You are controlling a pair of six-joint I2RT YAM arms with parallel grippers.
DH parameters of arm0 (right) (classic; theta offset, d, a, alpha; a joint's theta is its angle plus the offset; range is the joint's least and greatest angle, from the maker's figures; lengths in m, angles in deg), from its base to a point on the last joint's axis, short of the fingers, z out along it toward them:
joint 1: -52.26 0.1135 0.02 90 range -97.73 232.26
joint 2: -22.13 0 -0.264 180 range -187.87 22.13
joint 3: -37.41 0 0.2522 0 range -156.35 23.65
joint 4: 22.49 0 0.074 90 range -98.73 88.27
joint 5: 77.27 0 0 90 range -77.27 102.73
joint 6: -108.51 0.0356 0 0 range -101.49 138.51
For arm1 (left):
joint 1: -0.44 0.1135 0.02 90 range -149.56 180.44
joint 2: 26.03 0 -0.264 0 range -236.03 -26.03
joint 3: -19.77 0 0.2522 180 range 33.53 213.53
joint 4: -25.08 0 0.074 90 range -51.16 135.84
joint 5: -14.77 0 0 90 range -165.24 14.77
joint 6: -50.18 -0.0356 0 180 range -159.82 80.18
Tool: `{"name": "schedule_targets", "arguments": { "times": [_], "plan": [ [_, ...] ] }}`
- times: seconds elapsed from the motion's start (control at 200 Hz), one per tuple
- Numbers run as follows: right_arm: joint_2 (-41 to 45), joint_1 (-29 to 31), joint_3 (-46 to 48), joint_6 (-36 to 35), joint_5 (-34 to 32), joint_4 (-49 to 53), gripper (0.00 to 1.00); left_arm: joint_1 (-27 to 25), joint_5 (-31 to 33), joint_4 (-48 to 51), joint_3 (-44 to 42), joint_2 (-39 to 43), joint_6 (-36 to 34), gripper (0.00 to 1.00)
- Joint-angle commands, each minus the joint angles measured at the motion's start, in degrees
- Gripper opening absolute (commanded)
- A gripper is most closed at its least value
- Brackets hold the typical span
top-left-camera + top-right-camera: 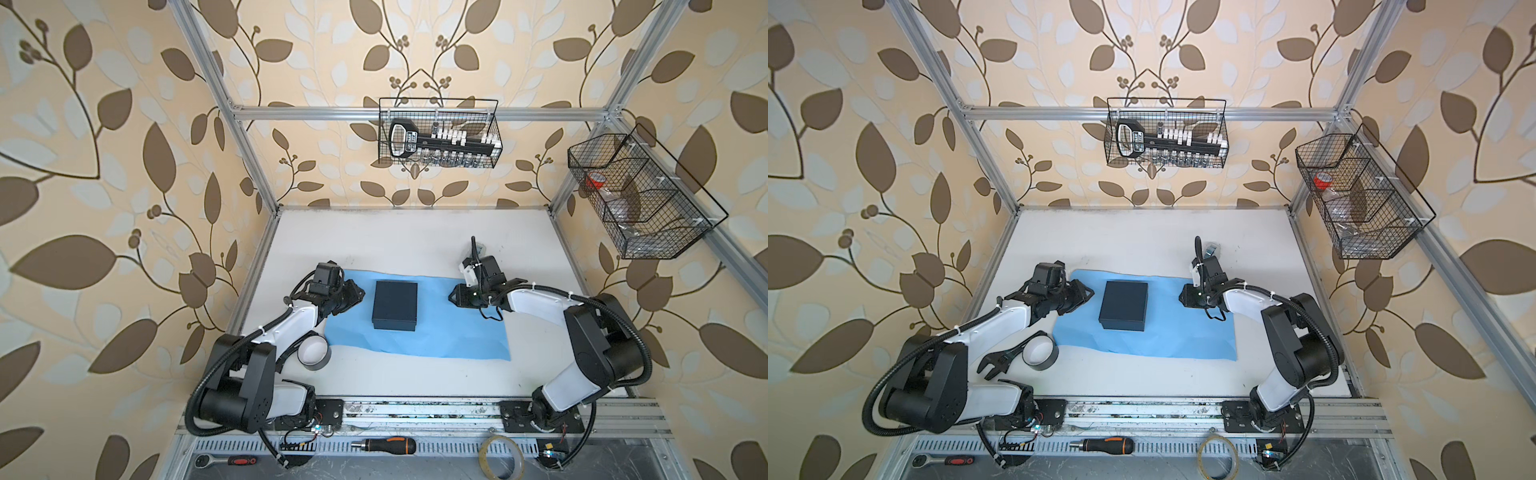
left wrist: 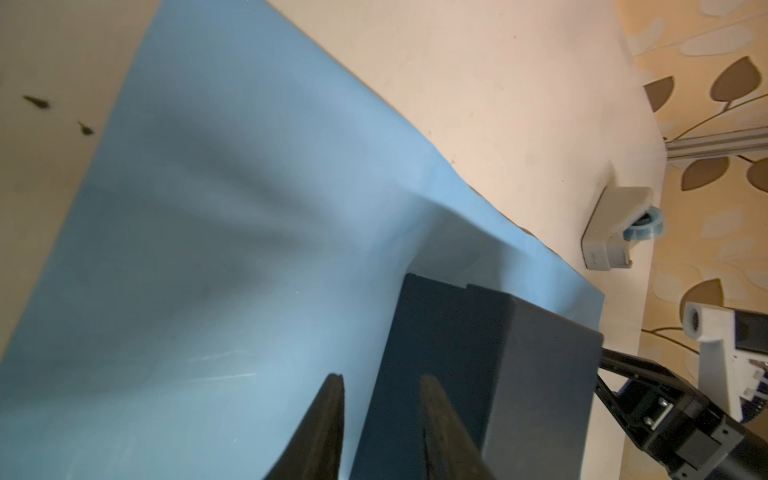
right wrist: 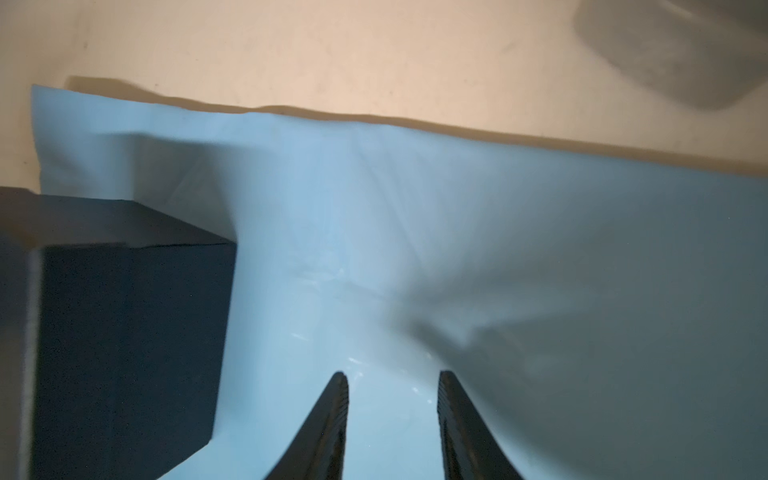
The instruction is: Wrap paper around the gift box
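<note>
The gift box (image 1: 395,304) sat on the paper (image 1: 457,336). More paper stuck out on the right of the gift box than on its left. The sheet lay almost flat on the table (image 1: 415,241), with a few soft bumps near the gift box. No side was folded up over the gift box yet, and no tape was on it. So I think the wrapping had hardly begun, and all the folding and sticking was left to do.

The left gripper (image 1: 358,296) was just beside the gift box on its left. The right gripper (image 1: 452,297) was near it on its right. On both, the fingers (image 2: 328,419) stood a little apart with nothing between them. They were loose and held nothing. I could not tell if the tips touched the paper.
</note>
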Motion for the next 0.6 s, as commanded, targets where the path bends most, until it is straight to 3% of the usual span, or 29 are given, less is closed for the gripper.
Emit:
{"name": "schedule_targets", "arguments": {
  "times": [0.0,0.39,0.595],
  "plan": [
    [-2.7,-2.1,0.6,1.1,1.4,-0.5,0.36,-0.2,0.7,0.3,1.9,-3.3,-1.3,0.29],
    [-4.3,-9.9,0.8,3.0,1.9,-0.6,0.33,-7.1,1.2,-4.9,-1.5,-9.5,1.3,0.27],
    [-2.2,-9.4,1.4,3.6,2.3,-0.8,0.32,-7.3,3.9,-2.8,0.0,-9.1,0.4,0.27]
  ]
}}
